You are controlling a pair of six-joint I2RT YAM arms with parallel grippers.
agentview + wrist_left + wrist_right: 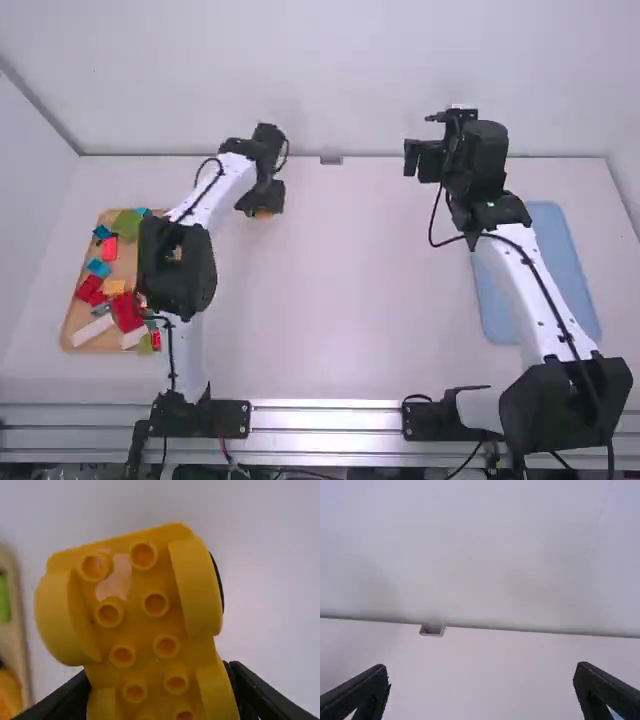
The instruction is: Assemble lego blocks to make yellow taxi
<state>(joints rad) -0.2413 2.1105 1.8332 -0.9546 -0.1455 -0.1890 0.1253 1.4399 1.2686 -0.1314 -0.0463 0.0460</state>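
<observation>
Yellow LEGO taxi part (135, 636): in the left gripper, near the table's far edge, left of centre, with rounded pieces along its sides and its hollow tubes turned toward the left wrist camera (a dark edge peeks out behind one rounded piece)
Left gripper (262, 203): grasping that part, one finger on either side; it is clear of the table
Left arm (212, 205): bent, its elbow partly hiding the wooden tray
Wooden tray (72, 318): left of the left arm, holding mixed loose blocks
Tray blocks: a green block (127, 224) near the far end, a teal block (98, 268), an orange block (115, 287), a large red block (127, 312) and a long white block (91, 331)
Right gripper (424, 160): released, fingers wide apart with nothing between them, near the table's far edge
Blue tray (497, 312): at the right, partly under the right arm (525, 290)
Table (335, 300): white, between the two trays
</observation>
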